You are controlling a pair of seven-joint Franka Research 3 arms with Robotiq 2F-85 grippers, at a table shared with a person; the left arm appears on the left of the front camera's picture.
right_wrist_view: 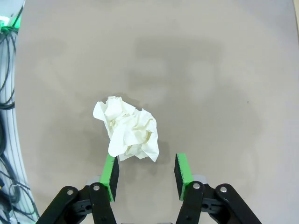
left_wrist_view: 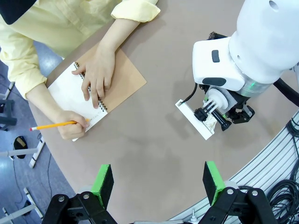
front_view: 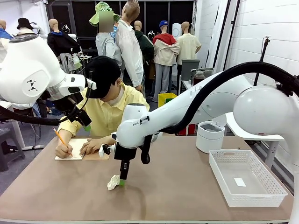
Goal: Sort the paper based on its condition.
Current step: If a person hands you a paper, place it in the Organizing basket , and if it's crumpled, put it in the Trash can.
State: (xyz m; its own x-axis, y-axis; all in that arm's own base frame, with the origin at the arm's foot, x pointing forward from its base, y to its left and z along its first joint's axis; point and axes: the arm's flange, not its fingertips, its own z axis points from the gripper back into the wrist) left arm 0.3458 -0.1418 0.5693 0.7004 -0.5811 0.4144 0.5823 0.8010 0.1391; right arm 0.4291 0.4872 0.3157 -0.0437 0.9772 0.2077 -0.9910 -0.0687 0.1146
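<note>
At table level, left of centre on the robot's side: right gripper (right_wrist_view: 145, 161), one, pointing down, jaws part-spread and pinching nothing; lowered, by my reading, to take the ball. Ball (right_wrist_view: 128, 133), one, crumpled white paper, lying on the table (front_view: 177, 196) just beside the gripper, against the tip of one pad (right_wrist_view: 111, 169) and mostly outside the gap, so the jaws look offset for a clean pinch. Left gripper (left_wrist_view: 159, 179), one, held high over the table, pads wide apart and empty; probably parked clear of the working arm and the person. Basket (front_view: 245, 177), one, white, mesh-walled, at the table's right end, well apart from the ball. Sheet (front_view: 239, 182), one, small flat white piece on the basket floor; its presence suggests flat paper belongs there. Bin (front_view: 210, 136), one, round, white, lidded, just behind the basket; likely meant for crumpled paper, though nothing confirms it. Notebook (left_wrist_view: 100, 86), one, spiral-bound, open, tan cover showing, at the far left before the person. Hands, two: one (left_wrist_view: 96, 77) pressed flat on the notebook, evidently to steady it; the other (left_wrist_view: 74, 128) writing. Pencil (left_wrist_view: 53, 125), one, orange, in the writing hand. Paper total: two pieces, one crumpled, one flat.
</note>
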